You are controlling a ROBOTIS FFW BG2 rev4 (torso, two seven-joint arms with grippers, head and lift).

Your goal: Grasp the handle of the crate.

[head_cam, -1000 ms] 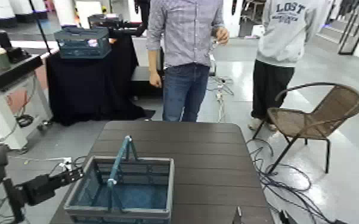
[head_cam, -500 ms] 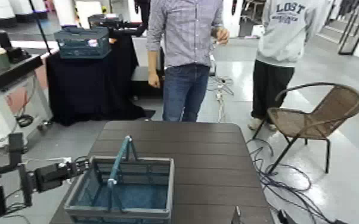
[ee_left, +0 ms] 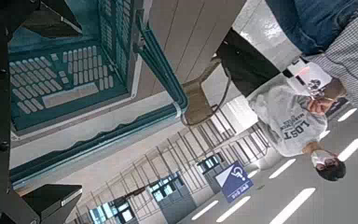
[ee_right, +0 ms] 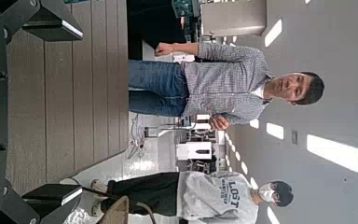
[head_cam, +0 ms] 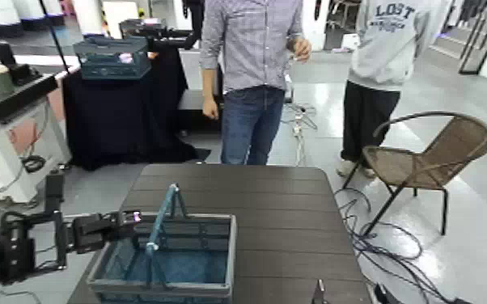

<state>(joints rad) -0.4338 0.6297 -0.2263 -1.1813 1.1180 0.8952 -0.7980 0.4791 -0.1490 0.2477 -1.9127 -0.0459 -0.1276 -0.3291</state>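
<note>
- Head view is showing the crate [head_cam: 166, 259] sitting at the near left corner of the dark slatted table [head_cam: 287, 218], with its handle [head_cam: 161, 218] standing raised across the basket, arching from the far rim toward the near one.
- Left gripper [head_cam: 130, 218] is reaching in from beyond the table's left edge, level with the crate's far-left rim and just beside the handle, apparently not touching it.
- Its fingers [ee_left: 51, 198] are standing spread in the left wrist view, with the handle [ee_left: 163, 65] and the crate [ee_left: 65, 75] lying in the gap between them; nothing is being pinched.
- Risk, as I judge it: the gripper is sitting close to the grey rim, so a sideways advance may be pushing the wall and sliding the crate along the table edge rather than catching the thin hoop.
- The handle is hinged, so a nudge from one finger could be tipping it flat before the jaws close, leaving them closing on air.
- Closing low could be clamping rim and handle together, jamming the hinge.
- Right gripper [ee_right: 19, 112] is hanging over bare slats near the table's near edge, spread and empty, well apart from the crate.
- Two people are standing beyond the far edge; a sleeve drifting closer would be a hazard.
</note>
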